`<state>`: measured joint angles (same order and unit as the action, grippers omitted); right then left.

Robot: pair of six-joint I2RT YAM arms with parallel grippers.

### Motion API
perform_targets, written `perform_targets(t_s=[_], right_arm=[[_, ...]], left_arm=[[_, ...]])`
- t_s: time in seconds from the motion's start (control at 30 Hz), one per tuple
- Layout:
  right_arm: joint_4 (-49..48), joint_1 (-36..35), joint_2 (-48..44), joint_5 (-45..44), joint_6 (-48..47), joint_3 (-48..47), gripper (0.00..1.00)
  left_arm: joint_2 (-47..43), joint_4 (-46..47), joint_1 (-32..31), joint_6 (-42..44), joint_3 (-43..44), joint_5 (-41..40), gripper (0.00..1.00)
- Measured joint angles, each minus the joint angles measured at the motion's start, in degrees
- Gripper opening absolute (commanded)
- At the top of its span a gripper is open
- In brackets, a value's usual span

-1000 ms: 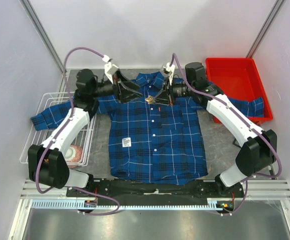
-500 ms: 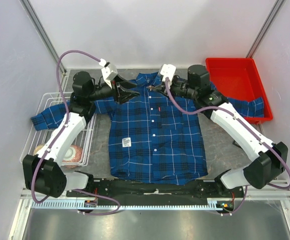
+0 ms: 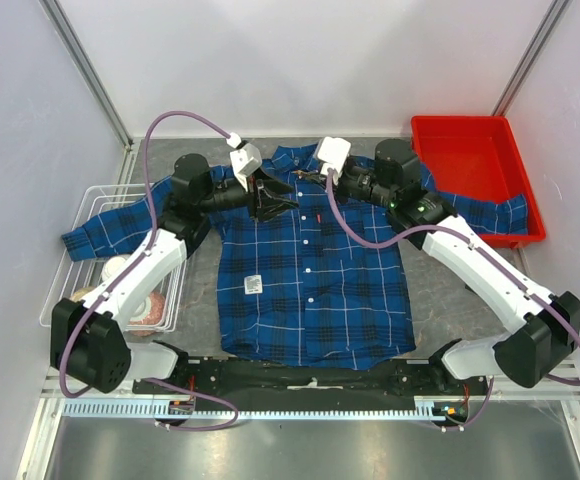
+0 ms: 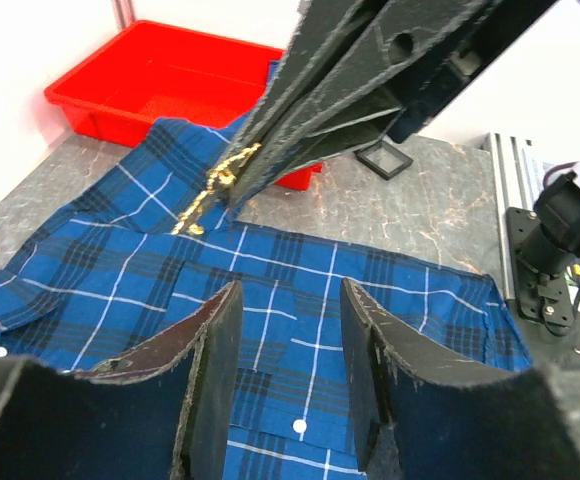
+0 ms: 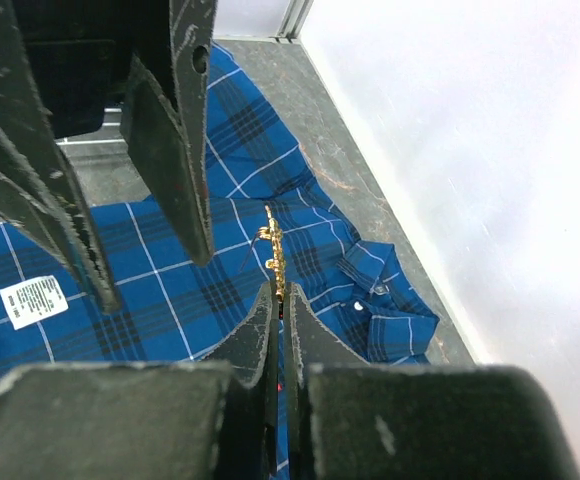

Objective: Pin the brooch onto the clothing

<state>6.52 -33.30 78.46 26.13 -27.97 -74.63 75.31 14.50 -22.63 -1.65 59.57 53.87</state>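
A blue-and-black plaid fabric shirt is found laid flat, front up, on the grey marbled table, with the collar at 12 o'clock and the hem at 6 o'clock. One sleeve is extended toward 3 o'clock, reaching the front rim of a red plastic tray. The other sleeve is laid across a white wire basket at 9 o'clock. A white square label is noted on the lower front, toward 7 o'clock.

The small gold leaf-shaped metal brooch is clamped at the tips of the right gripper, whose fingers are pressed together on it. Most of the pin is seen projecting beyond the tips. It is held over the shirt just below the collar; contact with the cloth cannot be determined.

The left gripper is positioned just at 9 o'clock of the right gripper and is pointed toward it. Its fingers are set moderately apart with nothing gripped; only plaid cloth is seen through the gap. The brooch is kept clear of them.
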Motion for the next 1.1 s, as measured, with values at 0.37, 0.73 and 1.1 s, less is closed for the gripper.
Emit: perform_targets(t_s=[0.37, 0.73, 1.1], right_arm=[[-5.86, 0.22, -0.85, 2.23, 7.67, 1.11, 0.00], [-24.17, 6.43, -0.83, 13.16, 33.18, 2.97, 0.00], [-29.20, 6.14, -0.83, 23.10, 38.34, 4.50, 0.00]], left_arm=[[1.31, 5.64, 1.01, -3.28, -1.55, -2.82, 0.41], [5.99, 17.88, 7.67, -10.45, 1.18, 7.98, 0.39], [6.01, 22.29, 4.57, -11.43, 5.55, 11.54, 0.35]])
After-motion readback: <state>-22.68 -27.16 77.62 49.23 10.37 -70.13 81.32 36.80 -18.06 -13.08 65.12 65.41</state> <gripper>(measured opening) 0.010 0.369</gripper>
